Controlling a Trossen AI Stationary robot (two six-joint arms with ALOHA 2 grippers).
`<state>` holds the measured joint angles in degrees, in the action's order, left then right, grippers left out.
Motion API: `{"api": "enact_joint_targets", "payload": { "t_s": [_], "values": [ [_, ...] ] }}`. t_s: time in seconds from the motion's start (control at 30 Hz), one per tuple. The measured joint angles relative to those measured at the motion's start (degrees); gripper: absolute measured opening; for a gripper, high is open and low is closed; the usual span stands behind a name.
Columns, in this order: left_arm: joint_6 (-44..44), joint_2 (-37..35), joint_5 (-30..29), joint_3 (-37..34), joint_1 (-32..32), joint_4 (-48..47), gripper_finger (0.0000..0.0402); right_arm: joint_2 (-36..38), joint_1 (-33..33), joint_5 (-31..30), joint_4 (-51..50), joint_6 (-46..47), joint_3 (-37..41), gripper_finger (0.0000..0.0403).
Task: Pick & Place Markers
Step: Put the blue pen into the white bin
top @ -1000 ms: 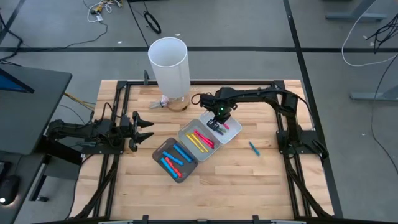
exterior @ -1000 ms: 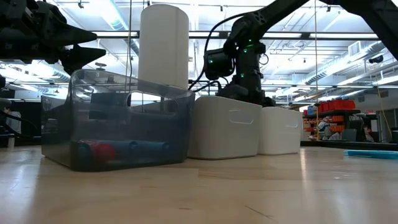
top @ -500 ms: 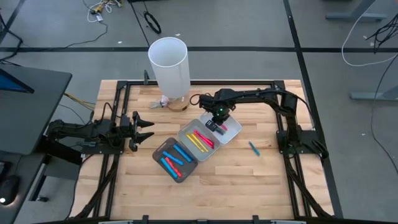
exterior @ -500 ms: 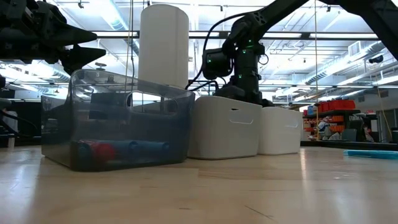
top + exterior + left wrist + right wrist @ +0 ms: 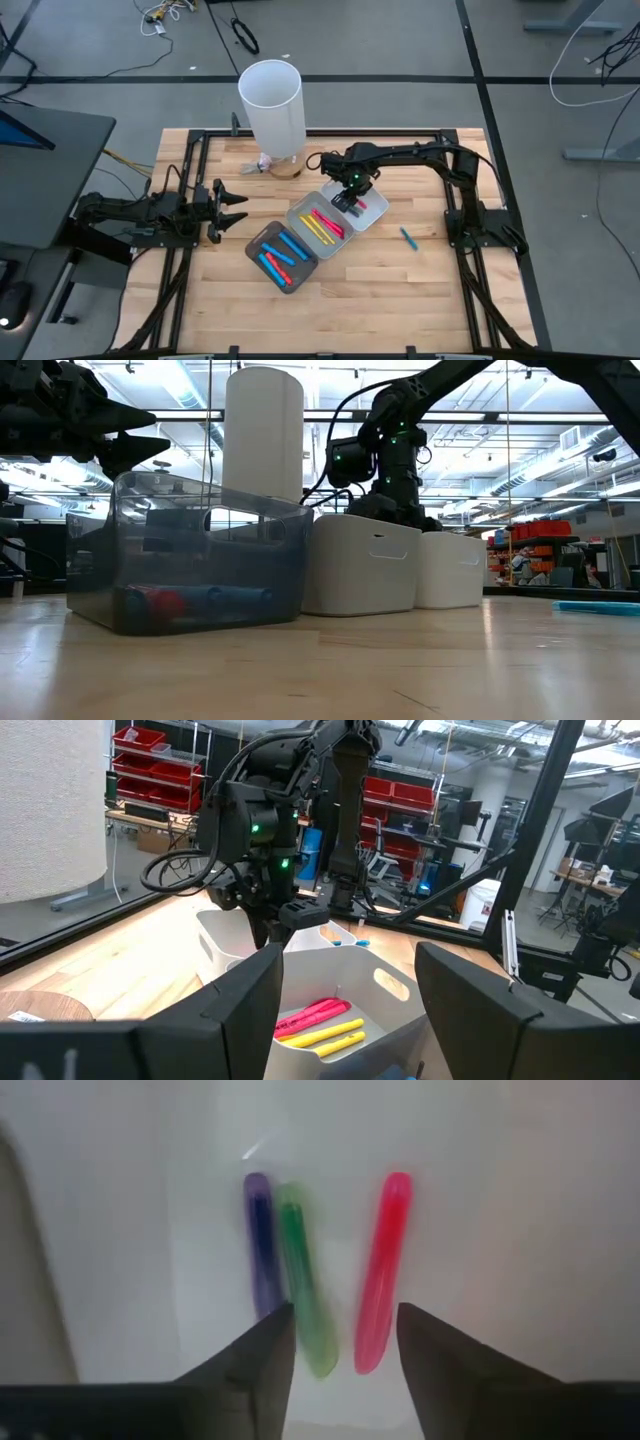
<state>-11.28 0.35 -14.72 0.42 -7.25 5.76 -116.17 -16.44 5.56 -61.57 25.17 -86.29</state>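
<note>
My right gripper [image 5: 349, 197] hangs open and empty over the white tray [image 5: 374, 212], fingers pointing down. In the right wrist view, its fingertips [image 5: 345, 1312] stand above a purple marker [image 5: 262, 1245], a green marker [image 5: 303, 1280] and a pink marker [image 5: 382, 1270] lying on the tray floor. The green marker looks blurred. Yellow and red markers [image 5: 322, 224] lie in the grey tray. Blue and red markers [image 5: 278, 254] lie in the dark tray. One blue marker [image 5: 408, 237] lies on the table. My left gripper [image 5: 238, 205] waits open at the left.
A tall white cylinder [image 5: 271, 105] stands at the far side behind the trays. The three trays sit in a slanted row mid-table; the dark tray [image 5: 190, 555] is nearest the low camera. Bare wood lies toward the near edge and right of the trays.
My right gripper has swayed a little toward the table's left and back while staying above the white tray.
</note>
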Motion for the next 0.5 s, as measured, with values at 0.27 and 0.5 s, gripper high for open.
{"api": "enact_joint_targets", "payload": {
  "t_s": [0.27, 0.5],
  "values": [
    [0.0, 0.0, 0.0, 0.0, 0.0, 0.0, 0.0234, 3.7, 1.1, 0.0, -2.6, 1.6, -1.4, 0.0169],
    [0.0, 0.0, 0.0, 0.0, 0.0, 0.0, 0.0234, 8.6, 2.5, -2.5, -7.4, 2.2, -1.4, 0.0158]
  ]
}}
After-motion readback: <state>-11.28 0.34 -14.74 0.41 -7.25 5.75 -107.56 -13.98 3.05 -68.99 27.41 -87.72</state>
